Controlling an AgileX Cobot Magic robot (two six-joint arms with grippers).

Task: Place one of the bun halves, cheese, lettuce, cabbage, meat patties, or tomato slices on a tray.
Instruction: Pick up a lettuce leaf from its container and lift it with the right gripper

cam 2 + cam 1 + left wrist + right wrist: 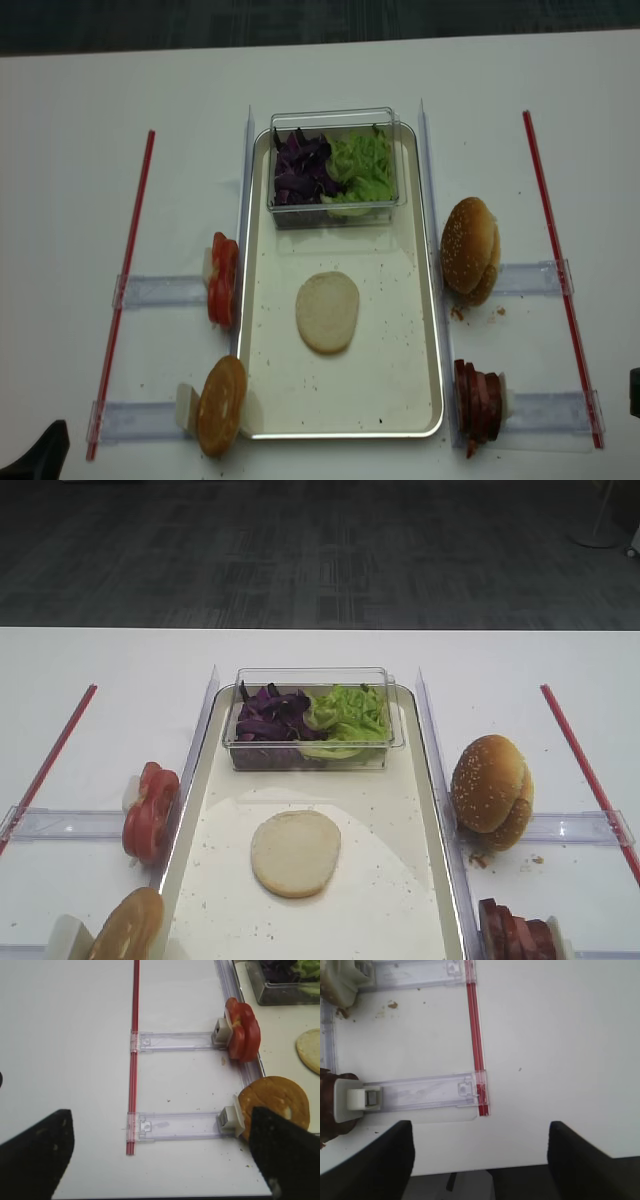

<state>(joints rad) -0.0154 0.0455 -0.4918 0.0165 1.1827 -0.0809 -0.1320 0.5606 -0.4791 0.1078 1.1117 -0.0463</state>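
Observation:
One bun half (296, 852) lies cut face up in the middle of the cream tray (430, 810). Sesame bun halves (490, 790) stand on edge right of the tray, with meat patties (515, 930) nearer me. Tomato slices (150, 810) stand left of it. A golden-brown disc (128, 925) stands at the tray's near left corner; I cannot tell whether it is the cheese. Cabbage (268, 720) and lettuce (348, 715) fill the tub. My left gripper (160, 1160) hangs open over bare table left of that disc. My right gripper (480, 1160) is open at the table's front right edge.
A clear plastic tub (312, 680) sits across the tray's far end. Red strips (125, 290) (560, 280) run along both outer sides. Clear plastic holders (175, 1040) (420, 1092) carry the rows of food. The table's front edge (470, 1172) lies under the right gripper.

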